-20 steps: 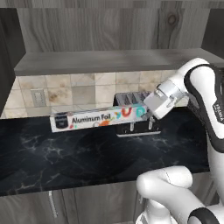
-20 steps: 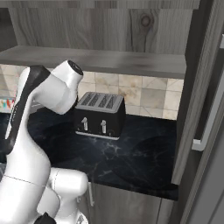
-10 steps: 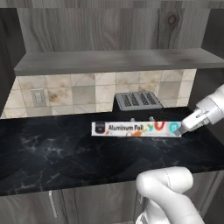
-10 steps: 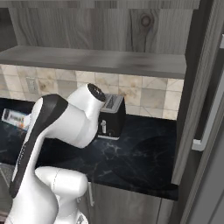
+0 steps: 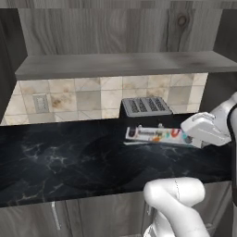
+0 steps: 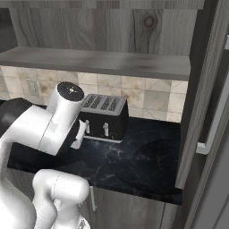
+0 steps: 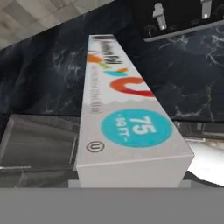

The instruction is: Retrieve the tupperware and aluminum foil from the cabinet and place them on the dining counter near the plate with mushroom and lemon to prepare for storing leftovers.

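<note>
Carrying aluminum foil (image 5: 159, 136) carton in pincer (image 5: 200, 139), clamped on its near end, above black bench (image 5: 69, 162) beside toaster (image 5: 146, 109). Next: turn toward dining counter, set down near plate.

Kitchen: toaster (image 5: 146, 109) on black marble counter (image 5: 65, 162), beige tile backsplash (image 5: 88, 95), grey wood cabinets (image 6: 112, 27) above.
</note>
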You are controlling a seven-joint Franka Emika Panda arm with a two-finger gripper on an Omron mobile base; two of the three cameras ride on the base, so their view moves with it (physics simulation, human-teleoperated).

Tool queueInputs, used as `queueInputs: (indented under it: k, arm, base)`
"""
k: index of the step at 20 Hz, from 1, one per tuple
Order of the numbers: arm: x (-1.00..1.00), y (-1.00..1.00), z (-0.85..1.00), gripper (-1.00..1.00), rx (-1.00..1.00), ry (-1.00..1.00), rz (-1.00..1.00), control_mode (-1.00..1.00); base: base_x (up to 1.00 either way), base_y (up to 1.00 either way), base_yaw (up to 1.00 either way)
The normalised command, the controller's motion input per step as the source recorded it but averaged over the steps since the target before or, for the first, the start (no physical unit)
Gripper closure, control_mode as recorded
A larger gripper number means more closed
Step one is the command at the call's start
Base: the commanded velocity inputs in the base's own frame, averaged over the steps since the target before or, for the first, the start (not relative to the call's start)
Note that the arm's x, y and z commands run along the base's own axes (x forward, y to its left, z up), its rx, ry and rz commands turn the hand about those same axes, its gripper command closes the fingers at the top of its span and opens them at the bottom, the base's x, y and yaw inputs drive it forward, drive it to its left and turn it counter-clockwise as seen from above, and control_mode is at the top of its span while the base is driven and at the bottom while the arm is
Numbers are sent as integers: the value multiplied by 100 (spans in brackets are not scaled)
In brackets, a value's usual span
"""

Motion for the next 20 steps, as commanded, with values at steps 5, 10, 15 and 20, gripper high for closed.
queueInputs:
  k: [5,10,15,20]
  arm:
    - [0,6,0,100,-22,19,-44,-100]
    - [0,7,0,100,-12,12,-23,100]
    - [0,0,0,100,0,0,0,100]
    - [0,0,0,100,0,0,0,100]
  base:
    - [0,0,0]
    - [-10,5,-12]
    - [-73,20,-16]
    - [-100,46,-1]
